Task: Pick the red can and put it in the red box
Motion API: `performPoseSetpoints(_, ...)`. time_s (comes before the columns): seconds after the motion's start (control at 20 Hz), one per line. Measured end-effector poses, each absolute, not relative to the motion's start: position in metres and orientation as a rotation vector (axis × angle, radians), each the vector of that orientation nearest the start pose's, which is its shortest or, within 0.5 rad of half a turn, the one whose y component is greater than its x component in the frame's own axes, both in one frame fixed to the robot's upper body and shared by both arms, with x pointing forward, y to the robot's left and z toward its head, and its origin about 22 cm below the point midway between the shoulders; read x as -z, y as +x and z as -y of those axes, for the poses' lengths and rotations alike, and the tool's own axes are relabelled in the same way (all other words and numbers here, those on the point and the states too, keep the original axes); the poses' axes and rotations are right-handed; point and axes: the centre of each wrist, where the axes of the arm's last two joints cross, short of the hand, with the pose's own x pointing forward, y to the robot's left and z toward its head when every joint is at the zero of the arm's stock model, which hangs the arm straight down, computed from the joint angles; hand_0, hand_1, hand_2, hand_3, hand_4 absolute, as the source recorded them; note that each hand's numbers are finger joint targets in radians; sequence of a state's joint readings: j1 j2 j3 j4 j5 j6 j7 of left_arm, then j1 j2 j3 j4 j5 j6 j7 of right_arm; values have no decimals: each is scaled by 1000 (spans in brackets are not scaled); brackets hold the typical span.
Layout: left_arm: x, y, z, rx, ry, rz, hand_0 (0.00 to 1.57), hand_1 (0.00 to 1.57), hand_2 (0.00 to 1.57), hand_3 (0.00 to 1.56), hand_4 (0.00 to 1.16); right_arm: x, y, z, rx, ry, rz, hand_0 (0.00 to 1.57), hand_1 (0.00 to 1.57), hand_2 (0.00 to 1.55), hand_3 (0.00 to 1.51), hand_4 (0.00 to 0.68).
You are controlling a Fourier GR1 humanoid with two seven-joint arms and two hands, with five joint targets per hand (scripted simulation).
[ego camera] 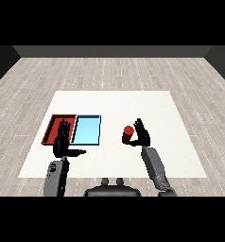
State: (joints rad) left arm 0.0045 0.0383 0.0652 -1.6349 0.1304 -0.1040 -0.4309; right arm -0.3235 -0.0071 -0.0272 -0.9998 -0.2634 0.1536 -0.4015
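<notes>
Head view shows the black right hand [142,133] open just right of the small red cylindrical can [127,134] — ready, I judge, to grip it and carry it left past the light blue tray [87,129] to the shallow red tray [53,125] — while the left hand [62,142] hovers with straight fingers.

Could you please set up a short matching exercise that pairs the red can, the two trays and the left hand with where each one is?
1. red can
2. red tray
3. blue tray
4. left hand

A. farthest left on the table
B. fingers straight, over the red tray's near edge
C. just left of the right hand
D. between the red tray and the can

Pairs: 1-C, 2-A, 3-D, 4-B
</notes>
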Motion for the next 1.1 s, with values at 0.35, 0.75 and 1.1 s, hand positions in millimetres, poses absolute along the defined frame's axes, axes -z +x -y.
performPoseSetpoints(0.35,-14,241,-250,-55,-97,2083,0,0,0,0,0,60,313,191,97,342,1654,0,0,0,0,0)
performPoseSetpoints(0.75,-16,242,-259,-54,-100,2085,0,0,0,0,0,67,318,179,97,325,1636,0,0,0,0,0)
performPoseSetpoints(1.1,-17,236,-255,-57,-95,2078,0,0,0,0,0,65,318,181,87,330,1632,0,0,0,0,0)
